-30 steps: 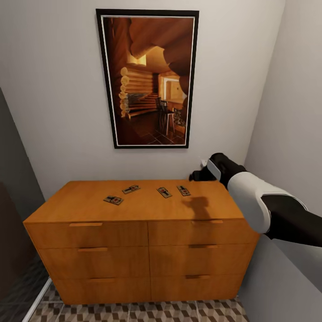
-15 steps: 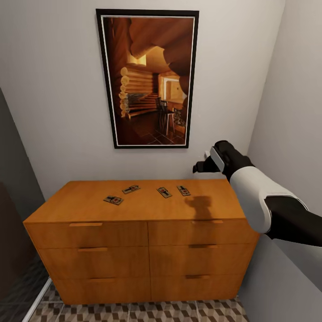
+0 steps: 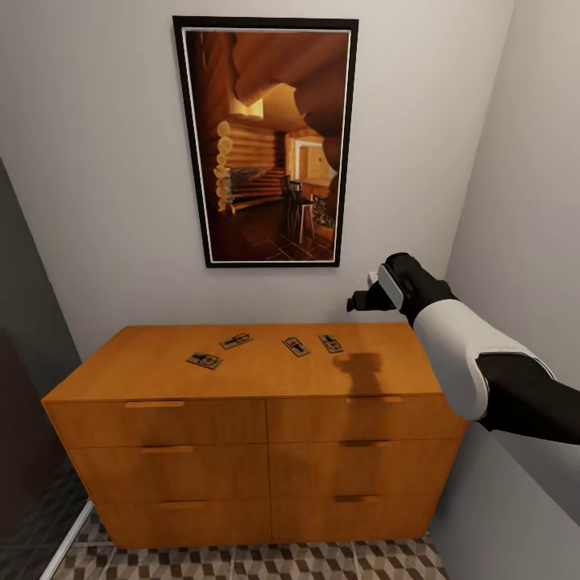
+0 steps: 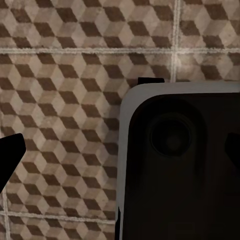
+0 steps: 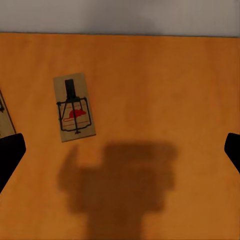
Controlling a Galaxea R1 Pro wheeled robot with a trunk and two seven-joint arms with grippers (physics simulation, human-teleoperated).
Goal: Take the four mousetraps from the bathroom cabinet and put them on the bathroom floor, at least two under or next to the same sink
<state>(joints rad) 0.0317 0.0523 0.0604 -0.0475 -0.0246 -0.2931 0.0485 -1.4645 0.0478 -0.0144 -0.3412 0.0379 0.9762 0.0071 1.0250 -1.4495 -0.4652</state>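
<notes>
- Nearest me, the left wrist view looks straight down on the bathroom floor point(image 4: 60, 100), square tiles printed with brown, beige and white cubes and pale grout lines. The left gripper point(image 4: 11, 150) shows both dark fingertips at opposite edges, so it is open wide; it seems to carry nothing.
- My right gripper point(image 3: 362, 300), black on its white forearm, has risen over the last second and now hangs clear above the right end of the low orange-brown wooden cabinet point(image 3: 242, 451). Since half a second ago it has barely moved.
- In the right wrist view both dark fingertips sit at opposite edges, so the jaws are spread wide and empty.
- All four small flat brown wooden mousetraps point(image 3: 296, 346) lie untouched in a loose row on the cabinet top, none yet on the floor.
- The rightmost trap point(image 5: 75, 107) lies flat just beside the gripper's shadow, off to one side of centre.
- I judge the lift as a pause for alignment: I need to shift over that trap before descending.
- Farthest, a dark-framed picture of a log interior point(image 3: 266, 141) hangs on the pale wall.
</notes>
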